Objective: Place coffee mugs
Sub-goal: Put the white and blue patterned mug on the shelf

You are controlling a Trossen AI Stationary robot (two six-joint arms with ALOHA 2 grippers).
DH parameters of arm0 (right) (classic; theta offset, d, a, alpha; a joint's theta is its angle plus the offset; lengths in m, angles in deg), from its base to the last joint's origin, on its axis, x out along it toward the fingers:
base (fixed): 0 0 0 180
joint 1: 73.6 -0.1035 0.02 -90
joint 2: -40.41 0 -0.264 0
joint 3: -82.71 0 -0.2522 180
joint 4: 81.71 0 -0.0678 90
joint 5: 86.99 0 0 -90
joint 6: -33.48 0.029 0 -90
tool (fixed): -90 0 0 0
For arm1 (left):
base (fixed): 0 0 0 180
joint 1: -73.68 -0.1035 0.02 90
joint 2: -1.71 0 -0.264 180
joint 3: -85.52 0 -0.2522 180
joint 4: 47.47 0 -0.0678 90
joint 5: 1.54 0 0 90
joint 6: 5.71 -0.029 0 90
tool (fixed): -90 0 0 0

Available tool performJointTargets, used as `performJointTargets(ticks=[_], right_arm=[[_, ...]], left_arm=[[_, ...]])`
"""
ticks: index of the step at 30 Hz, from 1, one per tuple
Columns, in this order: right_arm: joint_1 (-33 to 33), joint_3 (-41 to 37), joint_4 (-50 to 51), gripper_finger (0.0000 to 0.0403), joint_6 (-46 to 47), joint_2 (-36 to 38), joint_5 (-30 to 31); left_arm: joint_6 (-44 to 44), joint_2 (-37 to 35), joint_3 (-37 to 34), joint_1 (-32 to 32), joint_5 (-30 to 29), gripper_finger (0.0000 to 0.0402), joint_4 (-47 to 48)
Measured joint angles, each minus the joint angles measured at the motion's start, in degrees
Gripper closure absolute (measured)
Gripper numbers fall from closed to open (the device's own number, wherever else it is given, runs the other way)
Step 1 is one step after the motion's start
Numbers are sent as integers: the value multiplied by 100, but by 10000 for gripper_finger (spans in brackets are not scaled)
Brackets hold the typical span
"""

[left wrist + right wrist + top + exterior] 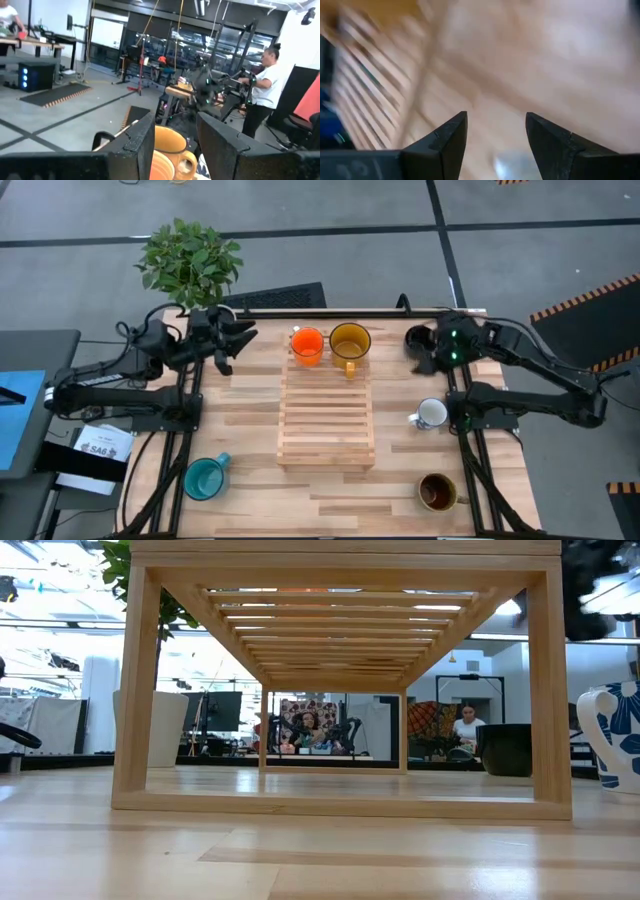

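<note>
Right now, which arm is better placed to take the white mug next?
Probably the right arm. The white mug stands on the table's right side, close to the open right gripper. The open left gripper hangs at the far left, beyond the wooden rack.

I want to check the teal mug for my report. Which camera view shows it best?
The high view shows it best: the teal mug stands upright near the table's front-left corner, off the slatted wooden rack, with its handle and inside visible. The low view and both wrist views do not show it at all.
</note>
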Motion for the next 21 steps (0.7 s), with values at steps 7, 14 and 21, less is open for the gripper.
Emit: performJointTargets(ticks=[7, 14, 21], right_arm=[[-1513, 0, 1681, 192, 1195, 46, 318], [-2773, 0, 1911, 194, 2615, -64, 949], [-3458, 0, 2156, 194, 3393, -557, 1770]], left_arm=[[-25, 2, 2, 0, -1, 271, -2], [-22, 2, 4, 0, -1, 271, 0], [-20, 2, 7, 0, -1, 271, -4]])
